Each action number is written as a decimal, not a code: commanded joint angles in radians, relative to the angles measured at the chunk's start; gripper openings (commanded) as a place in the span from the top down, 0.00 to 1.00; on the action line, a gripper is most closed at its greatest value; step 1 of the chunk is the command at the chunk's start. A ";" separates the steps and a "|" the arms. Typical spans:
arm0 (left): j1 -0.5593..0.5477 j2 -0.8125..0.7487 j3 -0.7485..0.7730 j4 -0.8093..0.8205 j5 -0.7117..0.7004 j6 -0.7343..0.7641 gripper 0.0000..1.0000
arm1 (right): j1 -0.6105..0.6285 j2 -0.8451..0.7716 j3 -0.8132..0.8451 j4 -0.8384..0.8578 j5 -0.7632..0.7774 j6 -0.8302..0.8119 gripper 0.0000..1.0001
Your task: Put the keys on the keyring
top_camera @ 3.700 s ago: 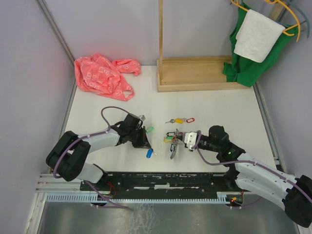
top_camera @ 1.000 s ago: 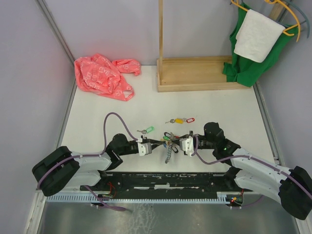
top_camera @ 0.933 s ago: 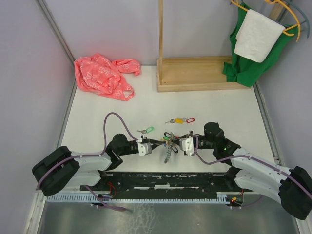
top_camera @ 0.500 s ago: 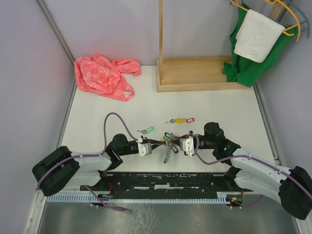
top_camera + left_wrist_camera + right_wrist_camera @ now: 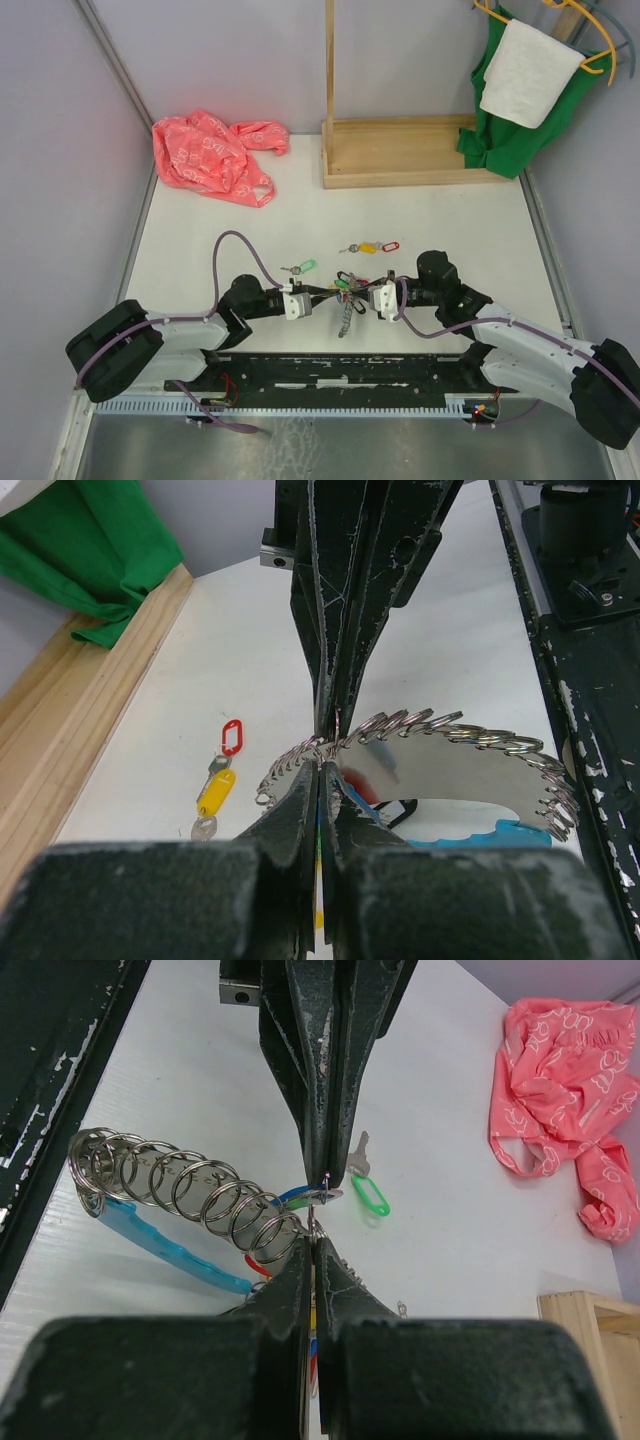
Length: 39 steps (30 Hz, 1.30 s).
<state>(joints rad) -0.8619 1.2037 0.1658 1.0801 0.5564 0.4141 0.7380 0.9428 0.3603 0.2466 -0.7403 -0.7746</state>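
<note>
The keyring (image 5: 344, 306), a silver coil (image 5: 180, 1188) with a light-blue sleeve (image 5: 160, 1252), hangs between the two arms near the table's front. My right gripper (image 5: 312, 1242) is shut on the thin wire end of its coil. Facing it tip to tip, my left gripper (image 5: 322, 768) is shut on a small key with a blue tag (image 5: 296, 1197) at that wire end. Tagged keys dangle under the coil (image 5: 430, 738). On the table lie a green-tagged key (image 5: 303, 266) and a yellow-tagged key (image 5: 368, 246) beside a red tag (image 5: 390, 243).
A crumpled pink plastic bag (image 5: 210, 155) lies at the back left. A wooden stand (image 5: 400, 150) with an upright post sits at the back middle. Green cloth (image 5: 500, 130) and a white towel (image 5: 528, 70) hang at the back right.
The blue-tagged key is gone from the table, and my left gripper has swung right to meet the right gripper. Over the last second only the hanging keyring has swayed slightly.
</note>
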 commanded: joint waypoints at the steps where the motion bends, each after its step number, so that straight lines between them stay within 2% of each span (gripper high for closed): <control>1: -0.008 -0.003 0.033 0.060 0.007 0.025 0.97 | 0.004 -0.010 0.022 0.062 -0.005 0.009 0.99; 39: -0.011 0.017 0.051 0.040 0.035 0.016 0.97 | 0.003 -0.027 0.017 0.085 0.014 0.030 0.99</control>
<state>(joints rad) -0.8665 1.2186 0.1844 1.0790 0.5789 0.4141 0.7380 0.9417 0.3603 0.2543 -0.7212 -0.7616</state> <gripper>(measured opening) 0.035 0.015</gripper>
